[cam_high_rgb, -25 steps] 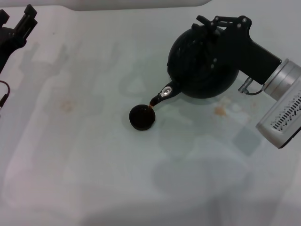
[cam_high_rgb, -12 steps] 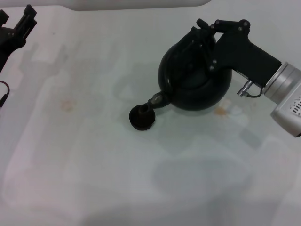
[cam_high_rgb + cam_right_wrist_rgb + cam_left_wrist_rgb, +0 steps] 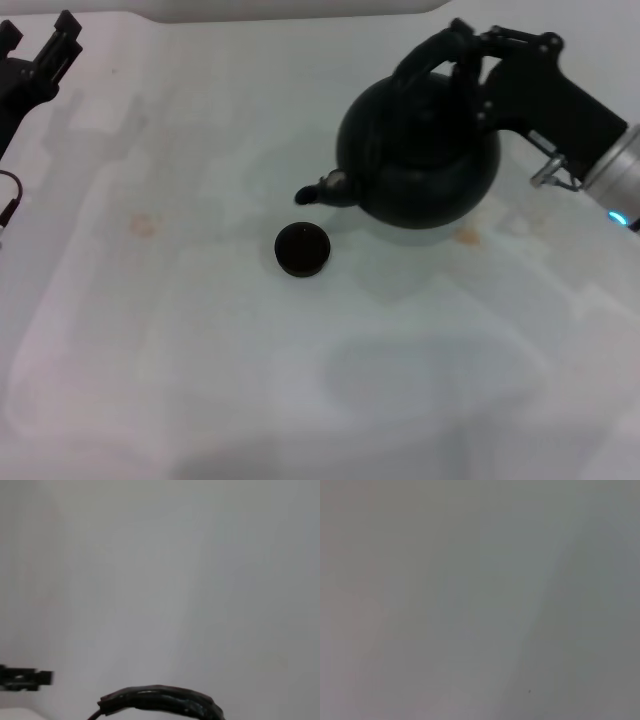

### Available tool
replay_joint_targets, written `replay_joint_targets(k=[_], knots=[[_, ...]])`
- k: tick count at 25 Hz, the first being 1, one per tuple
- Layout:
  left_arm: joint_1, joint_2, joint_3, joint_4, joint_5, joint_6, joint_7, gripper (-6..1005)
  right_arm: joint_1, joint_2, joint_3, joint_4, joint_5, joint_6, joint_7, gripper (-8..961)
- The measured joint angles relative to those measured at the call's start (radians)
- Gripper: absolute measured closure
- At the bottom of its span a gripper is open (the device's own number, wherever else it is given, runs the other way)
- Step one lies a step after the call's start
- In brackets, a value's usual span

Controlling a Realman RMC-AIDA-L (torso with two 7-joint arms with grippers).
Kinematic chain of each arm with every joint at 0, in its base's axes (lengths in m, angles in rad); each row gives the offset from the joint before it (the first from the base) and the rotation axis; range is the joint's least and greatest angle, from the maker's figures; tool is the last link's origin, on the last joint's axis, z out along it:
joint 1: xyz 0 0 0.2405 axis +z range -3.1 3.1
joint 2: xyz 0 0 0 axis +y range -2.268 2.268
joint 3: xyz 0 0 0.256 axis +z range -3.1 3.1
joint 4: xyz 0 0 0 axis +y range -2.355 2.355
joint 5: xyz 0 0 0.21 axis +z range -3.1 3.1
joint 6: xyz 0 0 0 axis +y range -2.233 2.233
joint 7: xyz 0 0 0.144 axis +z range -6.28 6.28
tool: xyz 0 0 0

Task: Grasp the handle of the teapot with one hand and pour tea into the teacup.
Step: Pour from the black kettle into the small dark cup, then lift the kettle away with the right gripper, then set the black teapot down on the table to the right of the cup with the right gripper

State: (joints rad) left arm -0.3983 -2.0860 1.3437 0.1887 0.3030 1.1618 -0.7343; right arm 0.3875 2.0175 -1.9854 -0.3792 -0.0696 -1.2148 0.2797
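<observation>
Spreading across the whole scene, the pale table [image 3: 200, 380] is carrying faint brownish stains. The teapot [image 3: 420, 160] is being held nearly upright in the air just right of the table's middle, its short spout [image 3: 318, 191] pointing left, just beyond the teacup [image 3: 301, 248] and apart from it. The right gripper [image 3: 470, 55] is clamping the handle [image 3: 430, 55] at its top, reaching in from the right. The left gripper [image 3: 40, 55] is waiting at the far left edge; its fingers are looking fully parted. The teacup is standing alone near the table's middle.
</observation>
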Motion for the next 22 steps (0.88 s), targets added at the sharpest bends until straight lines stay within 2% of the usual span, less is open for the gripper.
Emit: replay_joint_targets(k=[7,10,22], knots=[[-0.002,0.001,0.002,0.0,0.002,-0.001,0.002,122,-0.012,-0.002,0.001,0.163,0.122,-0.145,0.026,849],[0.0,0.001,0.002,0.0,0.002,-0.001,0.002,122,-0.045,-0.005,0.006,0.204,0.129,-0.186,0.027,849],[-0.005,0.003,0.002,0.0,0.002,0.007,0.003,121,-0.085,0.001,0.008,0.219,0.13,-0.125,0.024,804]])
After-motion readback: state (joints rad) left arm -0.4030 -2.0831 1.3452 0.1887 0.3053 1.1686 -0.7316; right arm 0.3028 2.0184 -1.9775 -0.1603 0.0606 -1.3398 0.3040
